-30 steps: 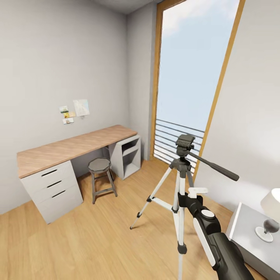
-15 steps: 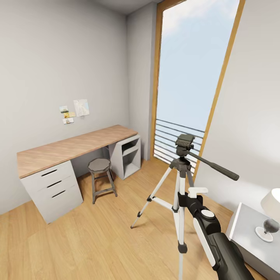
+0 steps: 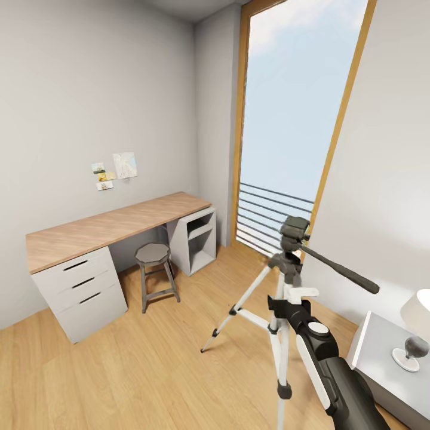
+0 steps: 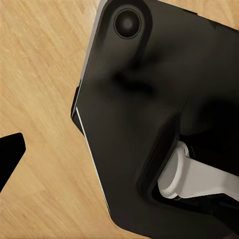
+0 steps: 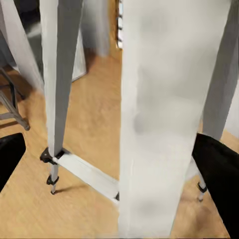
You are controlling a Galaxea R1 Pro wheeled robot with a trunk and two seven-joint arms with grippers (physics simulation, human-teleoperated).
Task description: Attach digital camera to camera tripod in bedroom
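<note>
The camera tripod [image 3: 280,280] stands on the wood floor in front of the tall window, leaning, with its dark head [image 3: 294,230] and long pan handle [image 3: 343,270] pointing right. My right gripper [image 3: 294,294] reaches the upper part of its near leg. In the right wrist view that silver leg [image 5: 169,124] runs between the two black fingers of the right gripper [image 5: 113,157]. One finger [image 5: 216,174] lies against the leg and the other stands well apart from it. A single black fingertip [image 4: 10,152] of my left gripper shows over the floor beside my own dark body. The digital camera is out of view.
A wooden-top desk [image 3: 107,230] with white drawers runs along the left wall, with a round stool [image 3: 156,257] in front of it. A white bedside table [image 3: 376,352] with a lamp [image 3: 412,349] sits at the right. Open floor lies between desk and tripod.
The tripod has tipped: its head and handle moved right and lower, and its near foot shifted slightly. My right arm has hardly moved, and the room has not shifted.
</note>
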